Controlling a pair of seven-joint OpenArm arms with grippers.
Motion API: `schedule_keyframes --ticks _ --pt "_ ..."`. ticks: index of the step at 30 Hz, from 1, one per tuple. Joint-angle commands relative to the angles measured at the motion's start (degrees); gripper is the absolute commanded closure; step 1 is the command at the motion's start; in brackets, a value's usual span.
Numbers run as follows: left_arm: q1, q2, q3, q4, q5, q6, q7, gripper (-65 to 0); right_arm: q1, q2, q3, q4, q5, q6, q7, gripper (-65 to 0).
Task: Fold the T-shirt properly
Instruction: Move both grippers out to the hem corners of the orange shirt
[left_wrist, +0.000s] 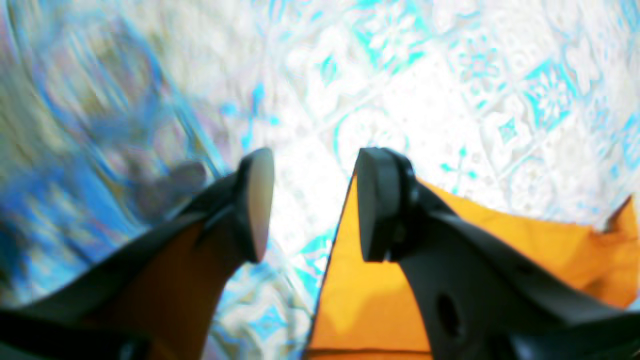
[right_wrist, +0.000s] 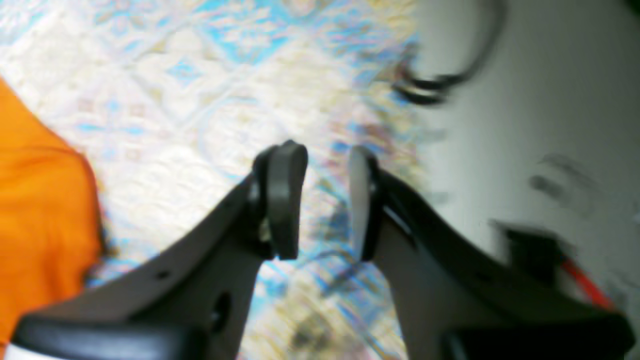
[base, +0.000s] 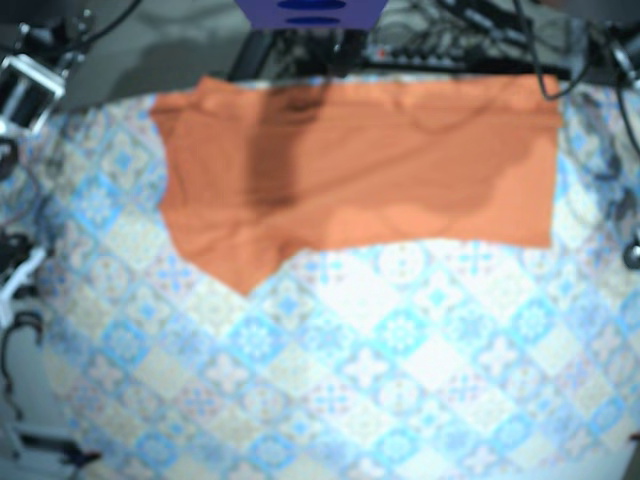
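The orange T-shirt (base: 360, 165) lies in a wide band across the far half of the patterned tablecloth (base: 400, 370), with one corner hanging down at its lower left. In the left wrist view my left gripper (left_wrist: 315, 205) is open above the cloth. An edge of the T-shirt (left_wrist: 360, 295) lies under its right finger (left_wrist: 375, 200), and nothing is between the pads. My right gripper (right_wrist: 322, 200) hovers open and empty over the tablecloth. The T-shirt (right_wrist: 40, 215) sits off to its left, apart from the fingers. Both wrist views are blurred.
The tablecloth ends just right of my right gripper, where grey floor (right_wrist: 540, 100) and a black cable (right_wrist: 440, 85) show. More cables and equipment (base: 460, 40) crowd the back edge. Arm hardware (base: 25, 90) stands at the far left corner.
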Motion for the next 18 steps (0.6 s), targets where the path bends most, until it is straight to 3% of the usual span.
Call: schedule_keyframes --ticks 1,7,13,18 --pt "-1.9 -1.3 -0.3 -1.7 -0.9 -0.2 -0.6 -26.9 3.4 1.1 -2.9 -2.2 1.1 0.1 1.0 -16.6" --pt "-3.2 1.4 -0.3 -6.8 -0.9 -0.1 -0.9 -26.6 16.1 1.5 -21.6 -21.3 1.6 0.1 3.8 -16.6" --pt "-2.8 2.3 -0.4 -6.9 -0.7 0.0 -0.9 -26.6 24.4 1.5 -43.3 -37.3 11.9 0.1 10.7 -16.6" --pt "-2.7 2.3 -0.3 -6.9 -0.7 0.0 -0.9 -26.6 26.4 1.4 -57.9 -40.8 18.3 0.1 14.4 -16.6"
